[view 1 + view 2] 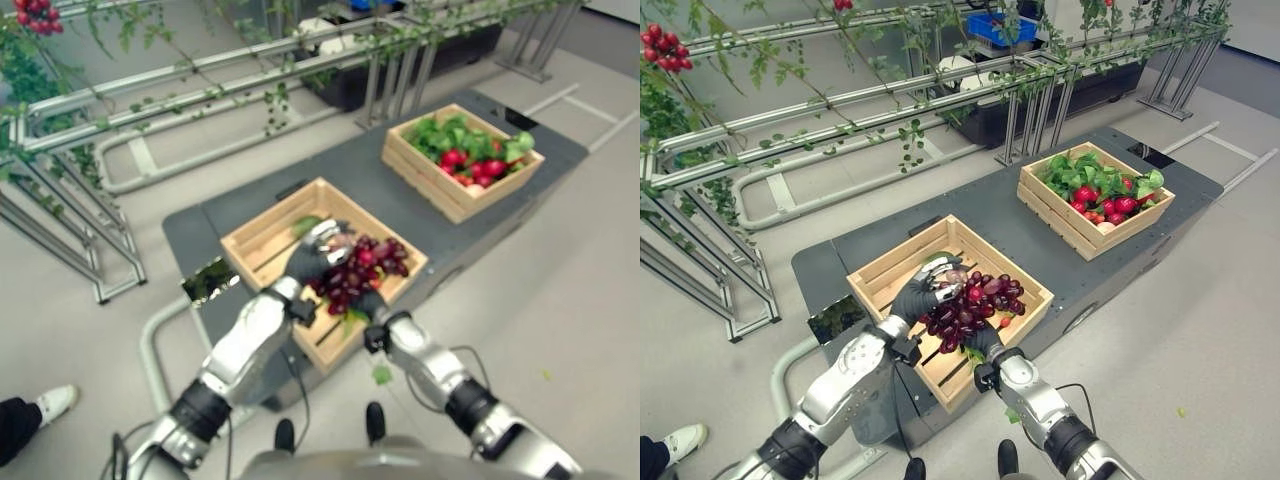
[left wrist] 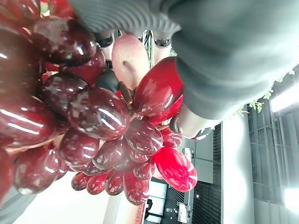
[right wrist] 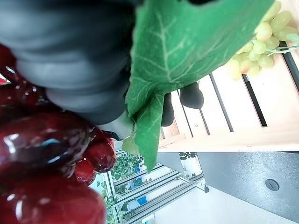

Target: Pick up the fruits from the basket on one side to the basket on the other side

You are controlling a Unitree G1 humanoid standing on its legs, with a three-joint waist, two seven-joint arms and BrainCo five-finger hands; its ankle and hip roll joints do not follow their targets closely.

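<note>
Left hand [image 1: 918, 292] has its fingers curled over the top of the red grape bunch [image 1: 975, 300], right hand [image 1: 985, 342] cups it from below, fingers wrapped in too. The bunch sits just above the near crate [image 1: 880, 275], at the platform's [image 1: 990, 215] near-left end. It looks floppy and lumpy with glossy, slippery berries, so I'd support it underneath. The far crate [image 1: 1060, 222] sits at the right end.
</note>
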